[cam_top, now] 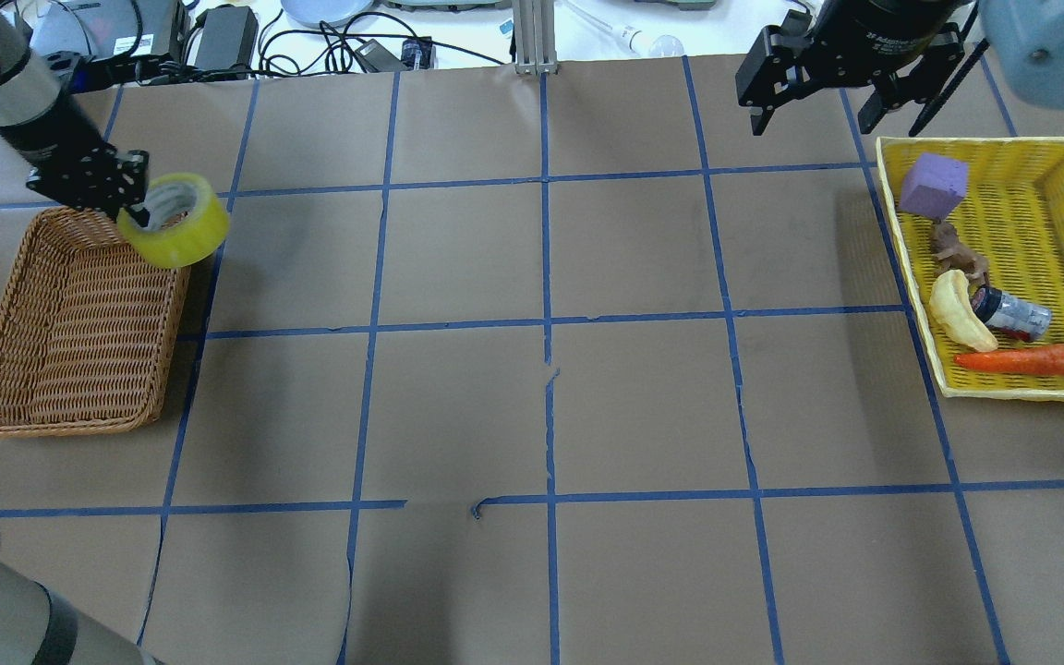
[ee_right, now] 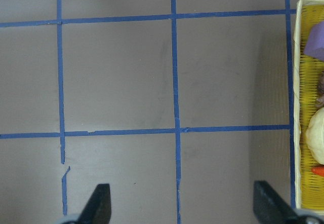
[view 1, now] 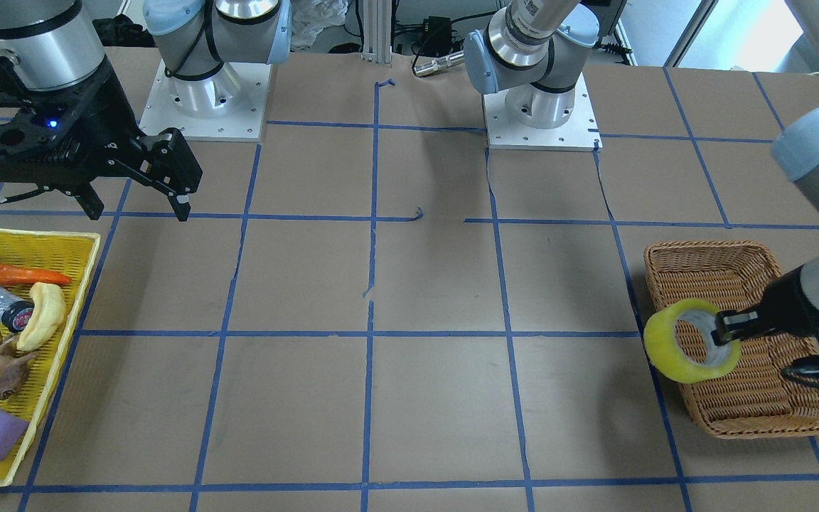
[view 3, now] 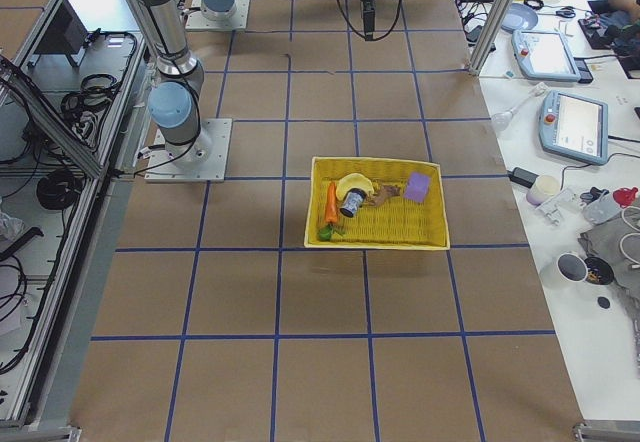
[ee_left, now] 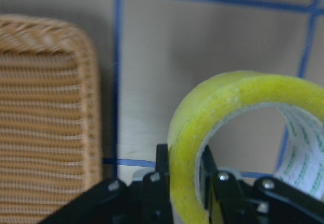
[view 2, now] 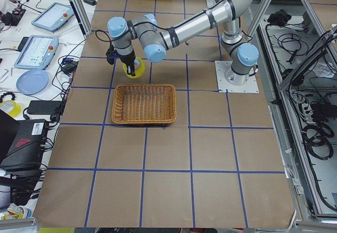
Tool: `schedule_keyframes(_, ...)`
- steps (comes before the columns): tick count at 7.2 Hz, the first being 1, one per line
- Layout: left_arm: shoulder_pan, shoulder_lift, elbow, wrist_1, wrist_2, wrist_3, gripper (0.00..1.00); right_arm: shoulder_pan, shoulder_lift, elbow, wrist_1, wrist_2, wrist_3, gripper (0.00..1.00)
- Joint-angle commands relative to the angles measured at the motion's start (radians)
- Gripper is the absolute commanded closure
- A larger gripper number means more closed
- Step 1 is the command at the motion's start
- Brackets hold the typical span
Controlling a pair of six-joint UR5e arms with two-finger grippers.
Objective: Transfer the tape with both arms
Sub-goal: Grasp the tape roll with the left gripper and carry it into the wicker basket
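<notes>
Pinching tape (cam_top: 186, 238) by its wall in left gripper (cam_top: 137, 205), seemingly aloft beside basket (cam_top: 70, 425); holding right gripper (view 1: 138, 206) spread wide, empty.

a robotics lab: grid-taped table (view 2: 210, 154), teach pendants (view 3: 575, 127), cables (view 2: 316, 133) alongside.

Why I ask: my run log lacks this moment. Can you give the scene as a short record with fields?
tape: translucent yellow packing-tape roll with white core, held off the table at the brown wicker basket's corner
left arm: jaws shut on the roll's wall
right arm: jaws open, holding nothing, near the yellow mesh basket
yellow basket contents: purple block, orange carrot, banana, small bottle, brown figure
</notes>
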Motion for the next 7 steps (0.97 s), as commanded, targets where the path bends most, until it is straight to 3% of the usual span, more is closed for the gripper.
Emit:
schedule_keyframes(1,0.140,-0.028,-0.038,0.104,-0.011,0.248,1.00,0.000,0.000,0.000,0.000,0.000,-0.002,0.00)
schedule_keyframes(3,0.174,-0.078,-0.073,0.248,-0.014,0.293,1.00,0.000,-0.002,-0.001,0.000,-0.004,-0.002,0.00)
schedule_keyframes(4,0.174,-0.118,-0.087,0.287,-0.061,0.296,1.00,0.000,-0.002,0.000,0.000,-0.003,-0.002,0.00)
schedule_keyframes(6,0.172,-0.123,-0.093,0.290,-0.071,0.301,1.00,0.000,-0.002,-0.001,0.000,-0.007,-0.002,0.00)
schedule_keyframes(7,0.169,-0.124,-0.090,0.289,-0.069,0.299,0.01,0.000,-0.002,-0.001,0.000,-0.007,-0.002,0.00)
